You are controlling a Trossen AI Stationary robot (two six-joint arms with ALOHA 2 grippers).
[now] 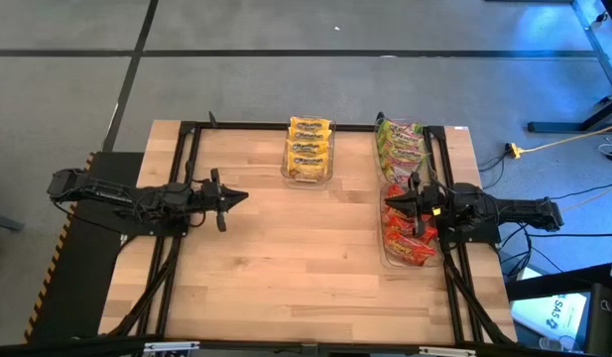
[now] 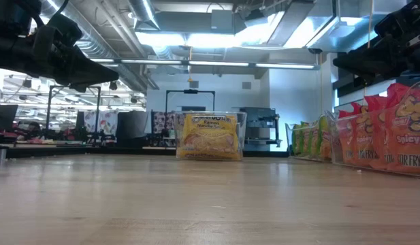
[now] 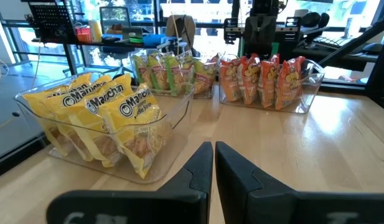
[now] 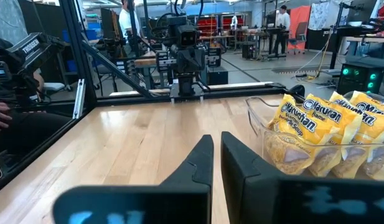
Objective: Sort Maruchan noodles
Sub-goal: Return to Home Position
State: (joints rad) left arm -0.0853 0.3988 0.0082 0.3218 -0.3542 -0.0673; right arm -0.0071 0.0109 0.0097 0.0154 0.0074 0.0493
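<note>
The Maruchan noodles stand on edge in three clear bins on the wooden table. The yellow packets [image 1: 308, 149] [image 3: 98, 118] [image 4: 328, 134] are at the far middle, the light green ones [image 1: 400, 147] [image 3: 170, 71] at the far right, and the red-orange ones [image 1: 407, 236] [image 3: 266, 78] just in front of the green. My left gripper [image 1: 241, 196] [image 3: 214, 163] hovers shut over bare wood at the left and points level toward the right edge. My right gripper [image 1: 390, 203] [image 4: 216, 158] hovers shut above the red-orange bin and points level toward the left edge. Neither holds anything.
A black frame [image 1: 191, 149] runs along the table's left, far and right sides. Bare wood [image 1: 306, 248] fills the middle and the near half of the table. In the right wrist view, a person's hand [image 4: 2, 115] shows beyond the table's left side.
</note>
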